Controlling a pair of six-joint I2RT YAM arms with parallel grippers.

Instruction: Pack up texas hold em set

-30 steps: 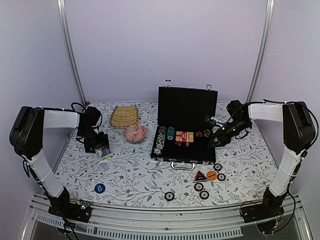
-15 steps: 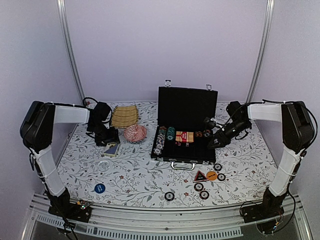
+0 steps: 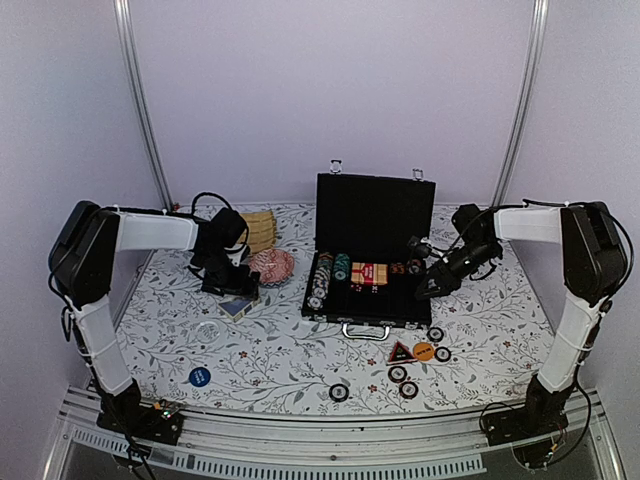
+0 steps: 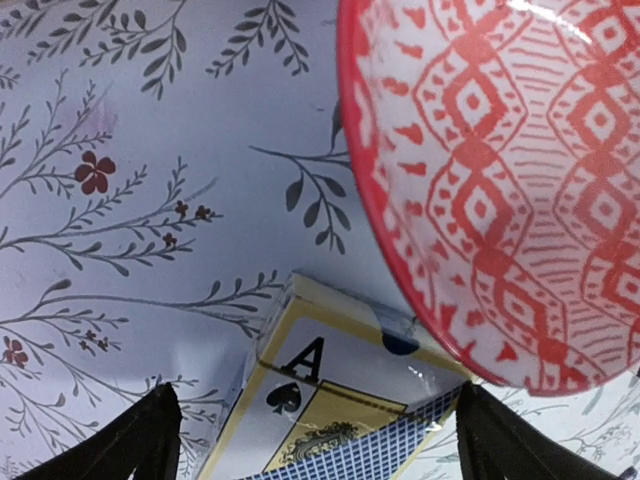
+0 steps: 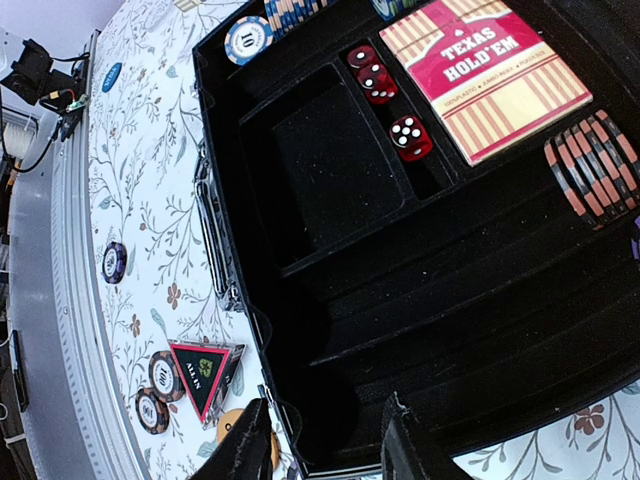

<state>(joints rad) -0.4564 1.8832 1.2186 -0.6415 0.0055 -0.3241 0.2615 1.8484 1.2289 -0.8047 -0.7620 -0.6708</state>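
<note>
The left tool (image 3: 230, 292) is open around a blue deck (image 4: 330, 420), one finger (image 4: 150, 440) on each side; the ace of spades on the box faces the wrist camera. Whether the deck touches the table (image 3: 290, 350) cannot be told; it sits low, just beside the near edge of the red-patterned bowl (image 3: 270, 265). Behind that arm lies the tan mat (image 3: 258, 228), partly hidden.

The case (image 3: 375, 215) stands open at the middle of the table, lid upright, handle towards the arms. Its tray holds stacked chips (image 3: 325, 272) at the left, a red card box (image 5: 490, 75) (it reads "Texas Hold'em") and red dice (image 5: 410, 135) in a narrow slot beside it. The square compartment next to the dice has nothing in it.

The right tool (image 5: 325, 405) hangs over the right end of the tray with its fingers spread, holding nothing.

In front of the case, near its right corner, lie the triangle (image 3: 401, 351) and the orange disc (image 3: 423, 351), touching, with loose chips (image 3: 398, 373) scattered around them. The blue disc (image 3: 199, 376) lies well apart, near the left front edge.
</note>
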